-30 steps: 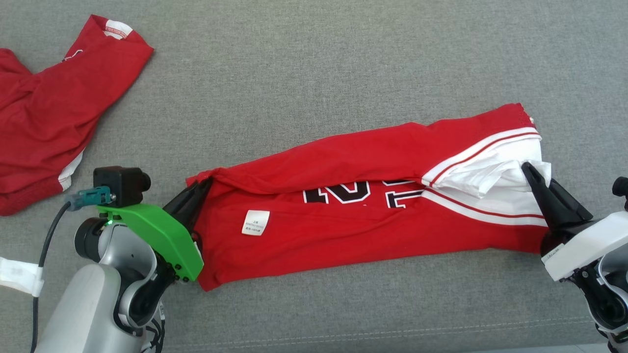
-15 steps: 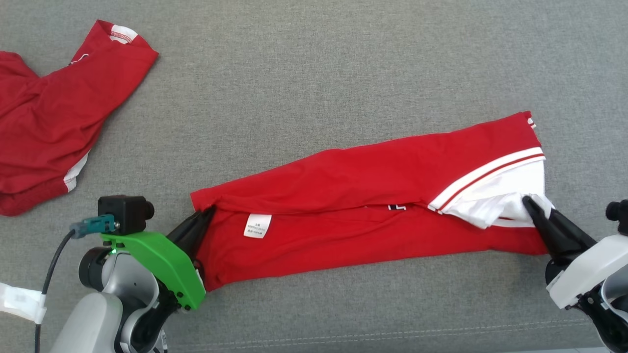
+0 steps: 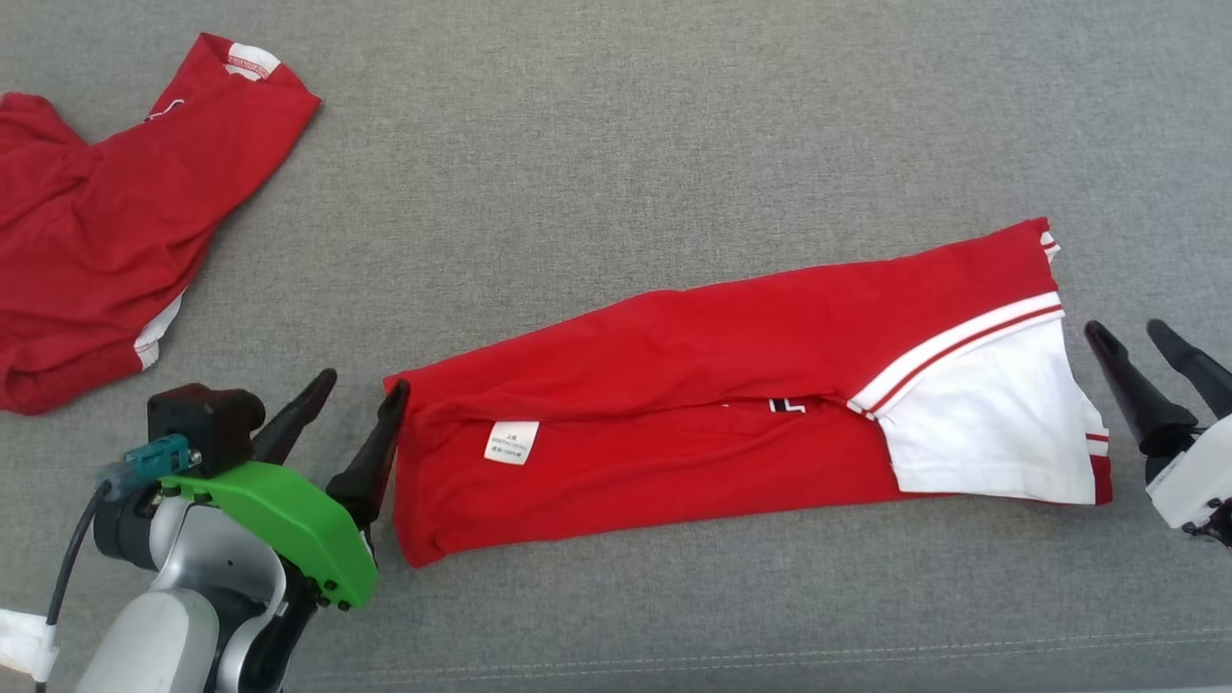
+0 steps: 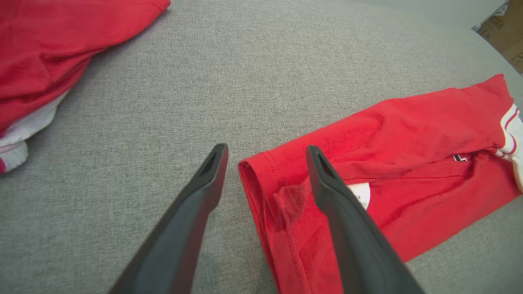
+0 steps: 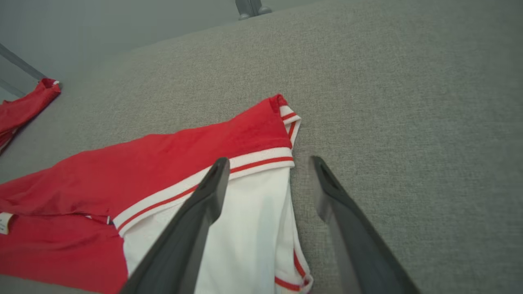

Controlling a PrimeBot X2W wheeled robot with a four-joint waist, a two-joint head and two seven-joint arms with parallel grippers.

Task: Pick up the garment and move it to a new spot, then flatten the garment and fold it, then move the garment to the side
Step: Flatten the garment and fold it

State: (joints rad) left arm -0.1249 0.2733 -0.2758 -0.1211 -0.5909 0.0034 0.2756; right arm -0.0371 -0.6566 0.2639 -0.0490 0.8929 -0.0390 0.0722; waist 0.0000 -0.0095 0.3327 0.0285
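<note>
Grey fabric, garment between spread grippers

Red garments: two. Folded garment at frame centre, crumpled garment at upper left.
End effectors: two. Left end effector at lower left, right end effector at right edge.
Dark fingers: four, two per end effector.
White care label on folded garment: one.
White striped panel at folded garment's right end: one.
Green bracket at lower left: one.
Black camera block just above it: one.
Grey fabric surface: one.
</note>
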